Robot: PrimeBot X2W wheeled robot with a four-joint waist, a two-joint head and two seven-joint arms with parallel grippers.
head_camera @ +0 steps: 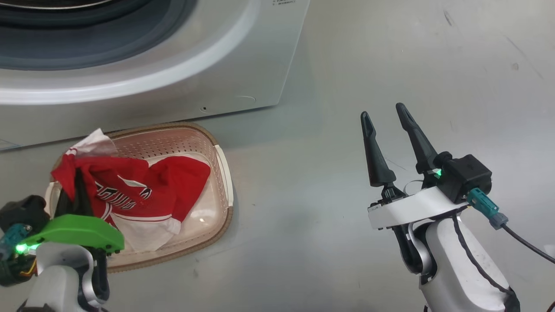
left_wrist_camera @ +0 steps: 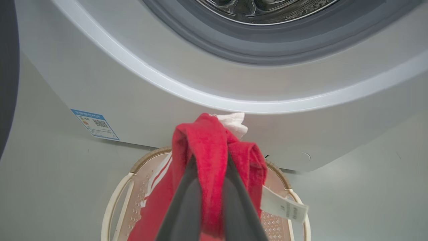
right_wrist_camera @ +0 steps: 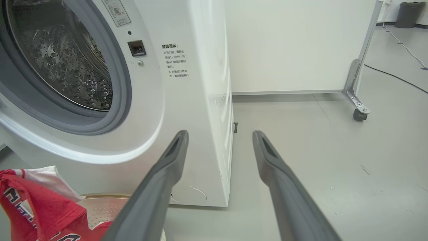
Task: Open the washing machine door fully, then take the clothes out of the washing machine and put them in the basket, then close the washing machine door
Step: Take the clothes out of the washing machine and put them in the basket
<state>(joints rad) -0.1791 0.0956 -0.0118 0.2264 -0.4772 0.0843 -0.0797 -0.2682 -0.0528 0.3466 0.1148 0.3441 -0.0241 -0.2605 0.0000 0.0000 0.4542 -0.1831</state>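
Observation:
The cream basket [head_camera: 223, 173] stands on the floor against the front of the white washing machine [head_camera: 243, 52]. In it lie the clothes: a red jersey [head_camera: 130, 190] with white lettering. My left gripper [head_camera: 74, 184] is shut on a bunched fold of the red jersey [left_wrist_camera: 204, 140], held up just above the basket [left_wrist_camera: 115, 201]. The drum [right_wrist_camera: 67, 60] stands uncovered and I see no clothes in it. A dark band [left_wrist_camera: 6, 67] at the far left may be the washing machine door. My right gripper [head_camera: 382, 110] hangs open over bare floor.
The grey floor [head_camera: 390, 56] stretches to the right of the machine. Farther back stands a white partition on a caster [right_wrist_camera: 359, 113], with a cable [right_wrist_camera: 398, 77] on the floor and a dark bin [right_wrist_camera: 406, 13] behind it.

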